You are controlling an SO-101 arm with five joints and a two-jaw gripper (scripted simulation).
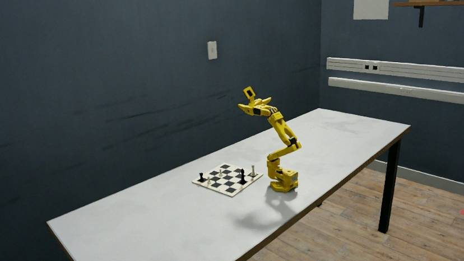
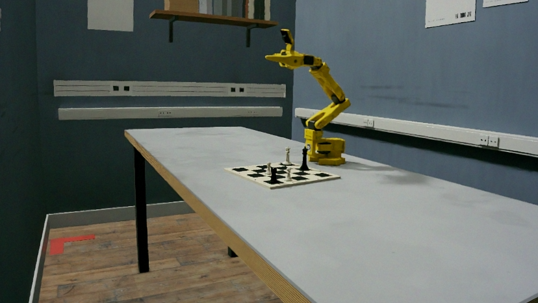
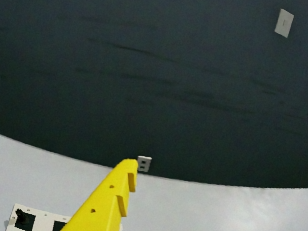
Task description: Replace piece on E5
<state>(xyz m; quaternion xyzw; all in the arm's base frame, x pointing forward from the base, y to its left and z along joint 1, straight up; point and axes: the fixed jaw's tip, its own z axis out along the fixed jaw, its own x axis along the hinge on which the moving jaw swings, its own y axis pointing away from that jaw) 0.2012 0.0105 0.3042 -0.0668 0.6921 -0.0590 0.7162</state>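
While the tool [image 1: 254, 103] [image 2: 271, 60] was held wide open and empty, five chessmen were carried by the chessboard [image 1: 232, 195] [image 2: 271, 186] [image 3: 16, 208], between the desk's [image 1: 145, 223] [image 2: 357, 218] [image 3: 210, 209] long edges.

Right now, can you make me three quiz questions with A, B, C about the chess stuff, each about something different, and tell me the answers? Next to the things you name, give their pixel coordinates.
1. Where is the black-and-white checkered board [image 1: 232, 195] [image 2: 271, 186]?
A) on the floor
B) on the pale grey table [image 1: 145, 220] [image 2: 338, 225]
C) on the wooden shelf

2. How many black chess pieces stand on it?
A) two
B) four
C) five

3. How is the yellow gripping tool [image 1: 254, 101]?
A) shut on a piece
B) shut on nothing
C) open and empty

Answers:
1 B: the board lies flat on the tabletop.
2 A: one tall, one shorter.
3 C: its jaws are spread, with nothing between them.
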